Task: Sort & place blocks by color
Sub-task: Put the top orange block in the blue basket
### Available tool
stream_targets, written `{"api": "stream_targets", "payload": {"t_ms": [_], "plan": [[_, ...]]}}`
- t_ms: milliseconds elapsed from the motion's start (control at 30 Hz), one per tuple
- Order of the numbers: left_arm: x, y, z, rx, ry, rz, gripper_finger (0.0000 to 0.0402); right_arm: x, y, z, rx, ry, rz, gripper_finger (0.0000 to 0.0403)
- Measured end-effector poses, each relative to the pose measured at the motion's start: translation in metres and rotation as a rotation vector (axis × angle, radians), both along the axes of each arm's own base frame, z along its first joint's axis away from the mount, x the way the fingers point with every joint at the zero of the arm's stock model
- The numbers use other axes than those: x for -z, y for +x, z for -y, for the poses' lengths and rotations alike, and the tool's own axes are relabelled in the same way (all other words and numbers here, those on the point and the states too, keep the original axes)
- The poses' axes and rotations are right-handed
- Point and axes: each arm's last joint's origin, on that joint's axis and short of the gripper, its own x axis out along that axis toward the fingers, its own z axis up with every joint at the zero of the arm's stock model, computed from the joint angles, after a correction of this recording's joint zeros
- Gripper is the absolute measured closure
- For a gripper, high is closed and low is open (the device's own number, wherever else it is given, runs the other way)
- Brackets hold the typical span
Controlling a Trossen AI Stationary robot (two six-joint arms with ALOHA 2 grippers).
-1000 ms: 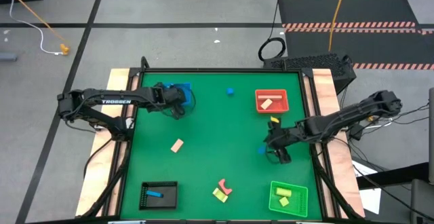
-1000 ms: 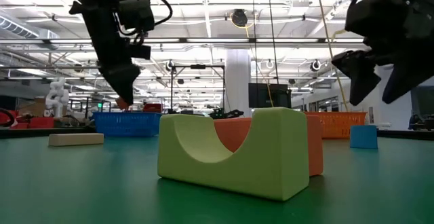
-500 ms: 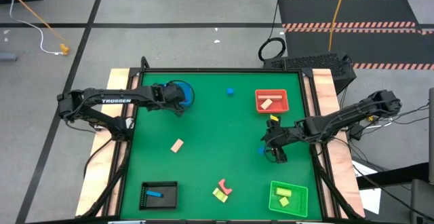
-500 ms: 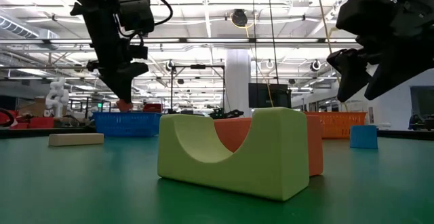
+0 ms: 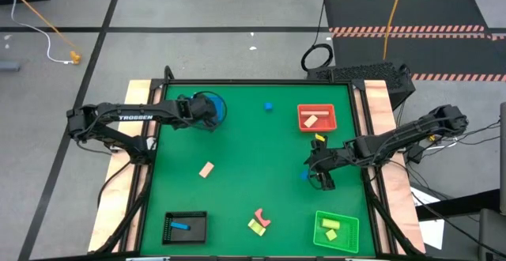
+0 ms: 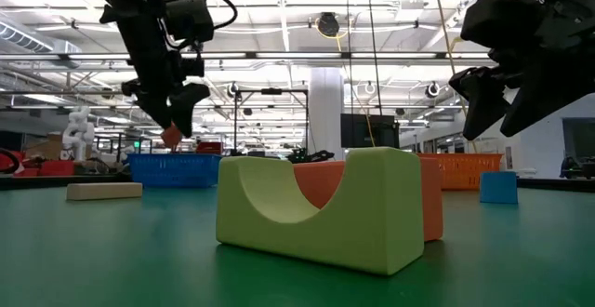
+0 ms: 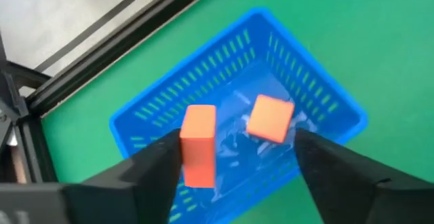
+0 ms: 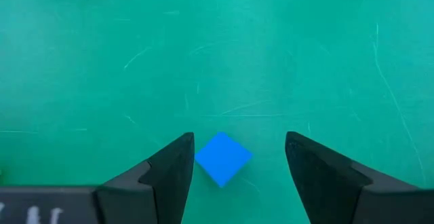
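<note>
From its wrist we see the left gripper [image 7: 234,159] spread open over the blue tray [image 7: 319,95], one orange block [image 7: 199,144] below and another at its finger (hidden from overhead). The right gripper [image 8: 234,159], open, straddles a blue block [image 8: 222,158] on the green table [image 5: 253,158], about four o'clock.

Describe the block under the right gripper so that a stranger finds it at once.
Look at the green table's right side, between the red tray and the green tray. Below the open right gripper lies a small blue cube.
</note>
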Motion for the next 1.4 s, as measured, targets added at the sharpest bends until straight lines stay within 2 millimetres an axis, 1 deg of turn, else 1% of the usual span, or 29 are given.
{"api": "stream_targets", "payload": {"t_ms": [67,133,233,300,400,600,633,833,867,933,1133,1233,1333,1400], "plan": [[-0.0009,0.0018,-0.0006,0.001,0.007,0.021,0.0098,0.0,0.0,0.0,0.0,0.0,0.0,0.0181],[-0.0014,0.0029,-0.0007,0.002,0.012,0.033,0.0087,0.0,0.0,0.0,0.001,0.0,0.0,0.0181],[-0.0015,0.0031,-0.0004,0.002,0.011,0.034,0.0097,0.0,0.0,0.0,0.001,0.0,0.0,0.0181],[-0.0014,0.0029,-0.0004,0.001,0.011,0.034,0.0122,0.0,0.0,0.0,0.001,0.0,0.0,0.0181],[-0.0014,0.0027,-0.0007,0.001,0.011,0.032,0.0179,0.0,0.0,0.0,0.001,0.0,0.0,0.0181],[-0.0014,0.0027,-0.0007,0.018,0.015,0.019,0.033,-0.0021,0.0026,-0.0007,0.005,0.013,0.034,0.0181],[-0.0014,0.0028,-0.0007,0.018,0.016,0.018,0.0351,-0.0028,0.0034,-0.0009,0.014,0.023,0.044,0.0181],[-0.0023,0.0025,-0.0023,-0.003,0.056,0.011,0.0353,-0.0041,0.0047,-0.0012,0.068,0.073,0.054,0.0181],[-0.0027,0.0025,-0.0028,-0.015,0.073,0.012,0.0351,-0.0041,0.0047,-0.0012,0.076,0.08,0.052,0.0181],[-0.0032,0.0021,-0.0034,-0.03,0.095,0.007,0.0329,-0.0041,0.0047,-0.0012,0.083,0.086,0.051,0.0181],[-0.0028,0.0022,-0.0033,-0.068,0.068,0.048,0.0203,-0.0041,0.0047,-0.0012,0.082,0.085,0.051,0.0181],[-0.0016,0.0016,-0.002,-0.116,0.014,0.096,0.0153,-0.0041,0.0047,-0.0012,0.081,0.084,0.052,0.0181],[0.0003,-0.0017,-0.0005,-0.198,-0.031,0.123,0.0121,-0.0041,0.0047,-0.0012,0.081,0.084,0.052,0.0181],[0.0018,-0.0048,0.0006,-0.258,-0.053,0.131,0.011,-0.0041,0.0047,-0.0012,0.081,0.084,0.052,0.0181]]}}
